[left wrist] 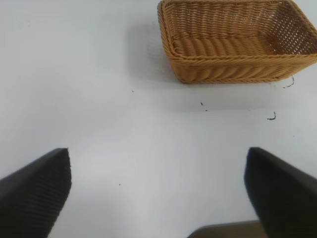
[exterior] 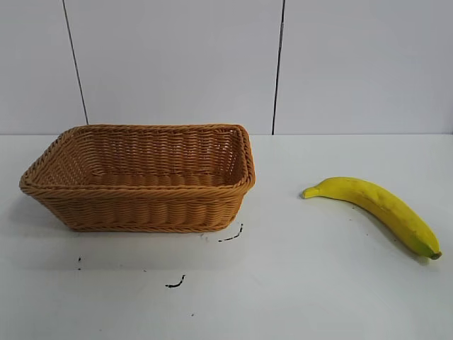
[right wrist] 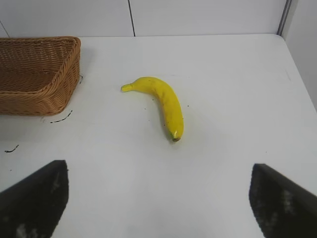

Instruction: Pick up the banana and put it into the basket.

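The yellow banana [exterior: 375,210] lies on the white table at the right, its dark end toward the front right. It also shows in the right wrist view [right wrist: 161,102]. The tan wicker basket [exterior: 139,210] stands at the left and is empty. It also shows in the left wrist view [left wrist: 233,69] and the right wrist view [right wrist: 37,96]. My right gripper [right wrist: 158,173] is open and empty, well short of the banana. My left gripper [left wrist: 158,163] is open and empty over bare table, away from the basket. Neither arm shows in the exterior view.
Small black marks [exterior: 230,236] lie on the table in front of the basket. A white panelled wall [exterior: 177,64] stands behind the table. The table's right edge [right wrist: 297,74] shows in the right wrist view.
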Robot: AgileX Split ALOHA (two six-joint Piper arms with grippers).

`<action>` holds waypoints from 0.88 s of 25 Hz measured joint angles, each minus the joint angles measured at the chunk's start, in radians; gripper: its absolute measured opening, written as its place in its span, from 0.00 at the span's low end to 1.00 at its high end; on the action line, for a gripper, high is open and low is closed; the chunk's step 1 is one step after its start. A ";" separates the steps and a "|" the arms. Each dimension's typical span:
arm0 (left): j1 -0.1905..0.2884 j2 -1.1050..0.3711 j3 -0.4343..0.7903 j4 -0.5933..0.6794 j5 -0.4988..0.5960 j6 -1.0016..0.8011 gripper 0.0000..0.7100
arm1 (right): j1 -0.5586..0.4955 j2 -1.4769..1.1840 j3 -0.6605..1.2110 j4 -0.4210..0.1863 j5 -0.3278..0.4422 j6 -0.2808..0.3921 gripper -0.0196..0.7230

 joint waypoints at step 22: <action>0.000 0.000 0.000 0.000 0.000 0.000 0.97 | 0.000 0.540 -0.261 -0.051 0.037 -0.010 0.96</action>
